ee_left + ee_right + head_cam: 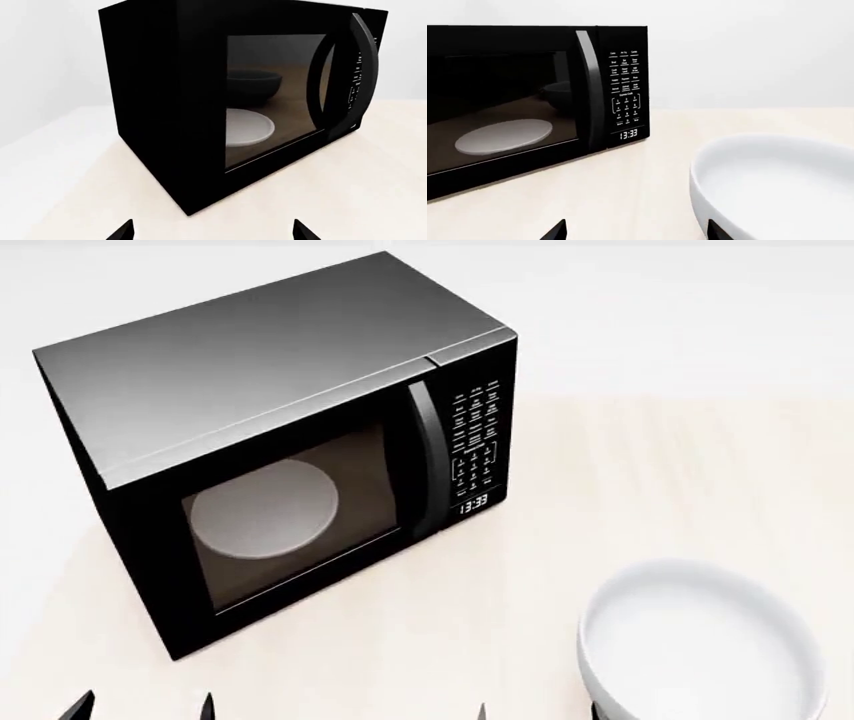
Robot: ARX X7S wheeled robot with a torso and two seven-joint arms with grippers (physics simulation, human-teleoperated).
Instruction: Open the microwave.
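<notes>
Here the microwave (287,440) sits shut at the far left of the surface (667,470), a white bowl (701,645) near right. Both the left gripper (212,231) and right gripper (635,231) are released, grasping nothing.

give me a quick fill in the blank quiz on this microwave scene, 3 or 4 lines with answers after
1. The door of the microwave is ____.
2. The clock below its keypad reads ____.
3. Inside, the round turntable is coloured ____.
4. The white bowl on the table stands nearer the robot's ____ arm.

Missing words: shut; 13:33; white; right
</notes>
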